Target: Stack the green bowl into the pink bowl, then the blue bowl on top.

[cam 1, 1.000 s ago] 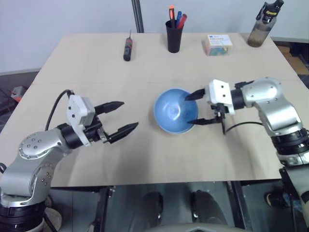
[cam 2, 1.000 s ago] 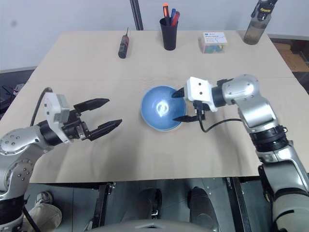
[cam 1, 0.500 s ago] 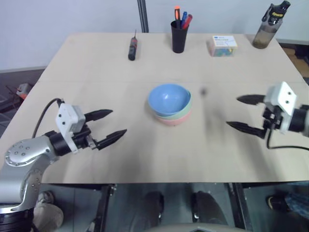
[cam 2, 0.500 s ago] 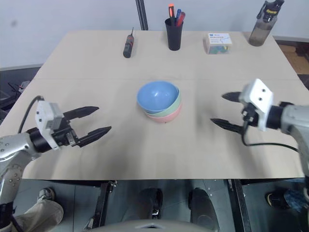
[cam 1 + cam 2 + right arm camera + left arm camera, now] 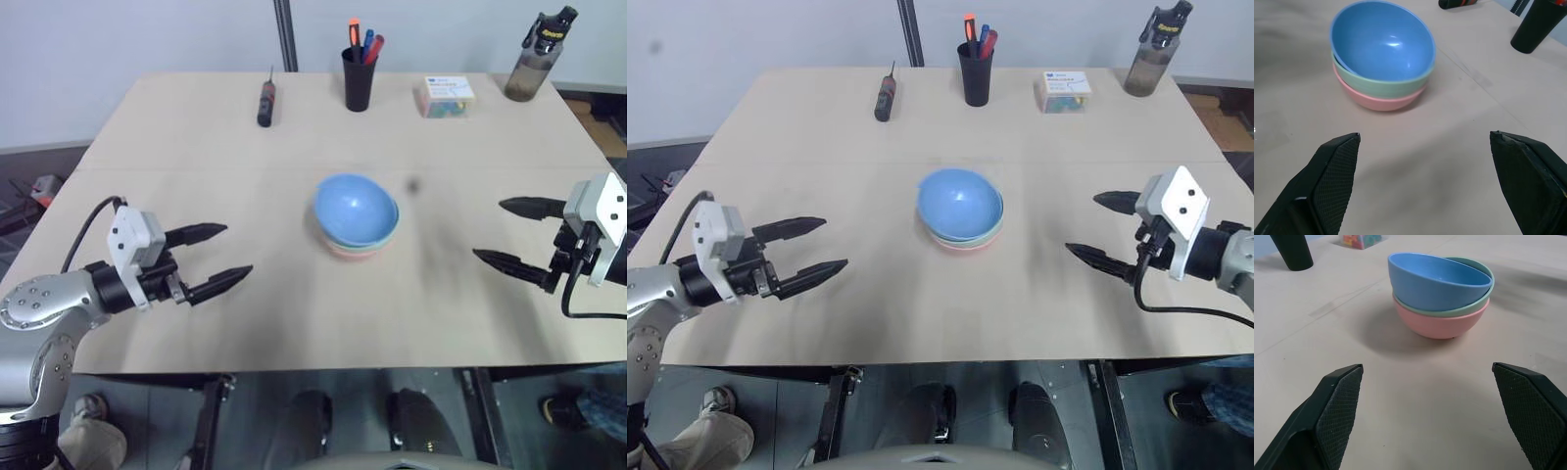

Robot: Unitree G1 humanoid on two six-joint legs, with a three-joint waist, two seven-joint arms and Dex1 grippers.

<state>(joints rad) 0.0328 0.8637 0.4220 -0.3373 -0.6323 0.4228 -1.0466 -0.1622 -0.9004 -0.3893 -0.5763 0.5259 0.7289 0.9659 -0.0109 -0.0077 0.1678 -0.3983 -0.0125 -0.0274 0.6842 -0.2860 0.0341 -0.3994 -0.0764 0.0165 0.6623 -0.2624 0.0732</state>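
Sky-blue smooth plastic bowl (image 5: 1437, 281) sits tilted atop the mint-green plastic bowl (image 5: 1471, 308), nested in the salmon-pink plastic bowl (image 5: 1440, 325), mid-table. My left gripper (image 5: 217, 258) and right gripper (image 5: 511, 235) flank the stack, well apart from it, fingers spread wide, empty.

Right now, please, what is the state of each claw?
Left claw: open, holding nothing.
Right claw: open, holding nothing.
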